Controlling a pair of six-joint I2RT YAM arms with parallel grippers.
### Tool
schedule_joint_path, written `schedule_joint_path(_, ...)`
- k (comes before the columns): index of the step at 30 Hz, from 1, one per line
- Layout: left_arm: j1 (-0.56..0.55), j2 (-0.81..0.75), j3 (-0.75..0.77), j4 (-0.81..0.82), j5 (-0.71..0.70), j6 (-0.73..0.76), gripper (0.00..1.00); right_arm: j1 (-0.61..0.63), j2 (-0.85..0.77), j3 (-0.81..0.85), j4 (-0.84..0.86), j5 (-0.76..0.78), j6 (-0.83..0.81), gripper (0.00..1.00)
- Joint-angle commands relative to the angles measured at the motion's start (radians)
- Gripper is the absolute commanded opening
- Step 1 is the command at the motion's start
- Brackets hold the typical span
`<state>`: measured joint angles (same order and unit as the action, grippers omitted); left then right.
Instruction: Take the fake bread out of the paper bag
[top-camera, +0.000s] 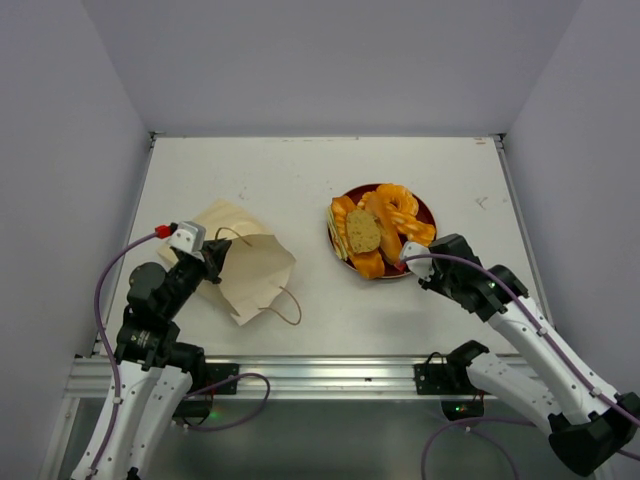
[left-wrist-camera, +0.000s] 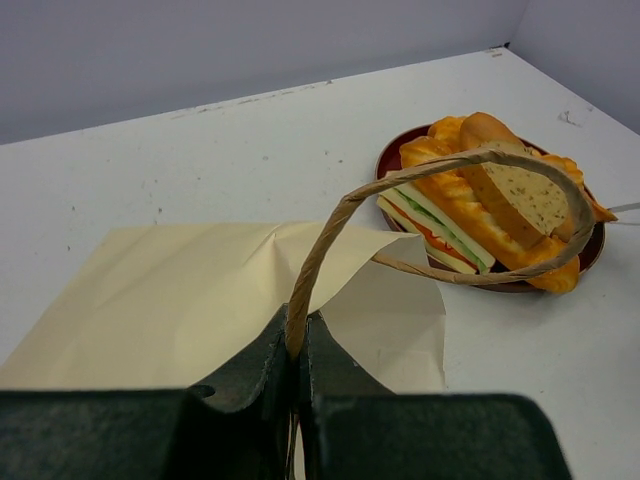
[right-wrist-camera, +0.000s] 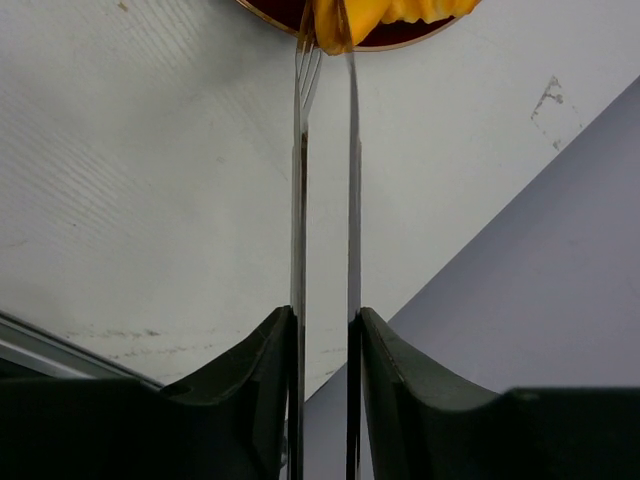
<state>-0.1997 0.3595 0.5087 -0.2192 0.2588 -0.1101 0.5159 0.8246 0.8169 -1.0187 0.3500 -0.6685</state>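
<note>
The pale tan paper bag (top-camera: 245, 270) is held up over the table's left side, also in the left wrist view (left-wrist-camera: 170, 300). My left gripper (top-camera: 212, 258) is shut on one of its brown loop handles (left-wrist-camera: 330, 230), pinched between the fingertips (left-wrist-camera: 296, 345). The fake bread (top-camera: 385, 225) is heaped on a red plate (top-camera: 427, 212), also in the left wrist view (left-wrist-camera: 490, 195). My right gripper (top-camera: 425, 265) is closed on thin metal tongs (right-wrist-camera: 300, 200). The tong tips touch an orange bread piece (right-wrist-camera: 330, 25) at the plate's near edge.
The bag's other loop handle (top-camera: 285, 305) sticks out toward the near edge. White walls close the table on three sides. An aluminium rail (top-camera: 320, 375) runs along the near edge.
</note>
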Motion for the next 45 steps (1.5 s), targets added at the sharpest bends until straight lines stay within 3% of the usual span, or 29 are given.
schedule_joint_path(1, -0.009, -0.011, 0.004, 0.001, 0.016, 0.018, 0.08, -0.002, -0.007, 0.002, 0.017, 0.037, 0.009, 0.38)
schedule_joint_path(9, -0.010, -0.013, 0.005, 0.000, 0.016, 0.018, 0.09, -0.002, -0.004, 0.018, 0.019, 0.023, 0.015, 0.49)
schedule_joint_path(23, -0.014, -0.008, 0.028, -0.011, 0.016, 0.021, 0.08, -0.013, -0.053, 0.154, -0.023, -0.069, 0.047, 0.47)
schedule_joint_path(32, -0.020, -0.005, 0.045, -0.020, 0.017, 0.023, 0.08, -0.051, -0.056, 0.245, -0.006, -0.134, 0.096, 0.34)
schedule_joint_path(36, -0.020, -0.001, 0.054, -0.019, 0.026, 0.018, 0.08, -0.099, -0.074, 0.242, 0.083, -0.086, 0.135, 0.23)
schedule_joint_path(38, -0.021, 0.001, 0.063, -0.016, 0.030, 0.010, 0.08, -0.126, -0.081, 0.223, 0.173, -0.025, 0.158, 0.22)
schedule_joint_path(42, -0.023, 0.002, 0.083, -0.009, 0.043, -0.002, 0.08, -0.249, -0.062, 0.202, 0.287, -0.045, 0.198, 0.23)
schedule_joint_path(45, -0.024, 0.006, 0.100, -0.005, 0.046, -0.007, 0.08, -0.368, -0.015, 0.205, 0.339, -0.155, 0.240, 0.16)
